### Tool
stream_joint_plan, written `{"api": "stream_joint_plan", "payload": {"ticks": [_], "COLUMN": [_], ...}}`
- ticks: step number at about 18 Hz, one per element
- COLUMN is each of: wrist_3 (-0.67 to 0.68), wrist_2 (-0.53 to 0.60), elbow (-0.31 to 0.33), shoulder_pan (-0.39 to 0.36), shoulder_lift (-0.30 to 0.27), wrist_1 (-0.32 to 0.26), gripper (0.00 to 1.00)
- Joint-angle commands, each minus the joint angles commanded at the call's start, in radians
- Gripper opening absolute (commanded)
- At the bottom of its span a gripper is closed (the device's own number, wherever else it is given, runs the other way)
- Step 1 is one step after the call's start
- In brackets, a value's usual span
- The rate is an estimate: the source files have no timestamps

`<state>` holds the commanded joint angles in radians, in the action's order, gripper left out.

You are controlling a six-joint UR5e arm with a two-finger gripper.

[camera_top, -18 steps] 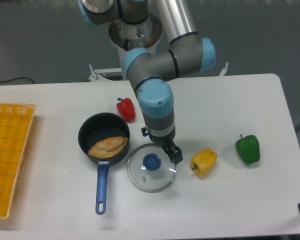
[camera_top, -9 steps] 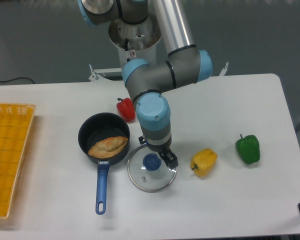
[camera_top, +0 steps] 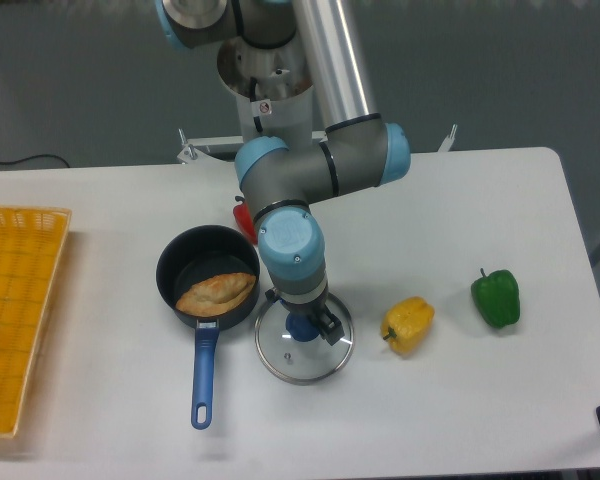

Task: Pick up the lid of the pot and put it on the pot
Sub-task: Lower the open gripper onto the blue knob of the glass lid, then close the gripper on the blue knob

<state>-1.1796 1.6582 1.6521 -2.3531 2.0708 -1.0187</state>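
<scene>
Note pot (camera_top: 188, 258) on table (camera_top: 480, 410), bread (camera_top: 216, 295) inside; lid (camera_top: 302, 364) right of pot, farther forward; pepper (camera_top: 244, 219) behind pot, to right; second pepper (camera_top: 408, 325) right of lid; third pepper (camera_top: 496, 298) farther right; crate (camera_top: 18, 300) left of pot.

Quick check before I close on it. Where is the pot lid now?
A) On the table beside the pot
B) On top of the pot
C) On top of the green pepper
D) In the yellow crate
A: the glass lid lies on the table, beside the uncovered black pot.
</scene>
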Motion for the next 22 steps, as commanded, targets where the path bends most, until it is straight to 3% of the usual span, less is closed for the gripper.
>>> {"api": "stream_joint_plan", "payload": {"ticks": [22], "wrist_3": [0.055], "wrist_2": [-0.006], "elbow": [-0.011], "shoulder_pan": [0.026], "shoulder_lift": [0.026], "wrist_1": [0.002], "gripper": [1.0]}}
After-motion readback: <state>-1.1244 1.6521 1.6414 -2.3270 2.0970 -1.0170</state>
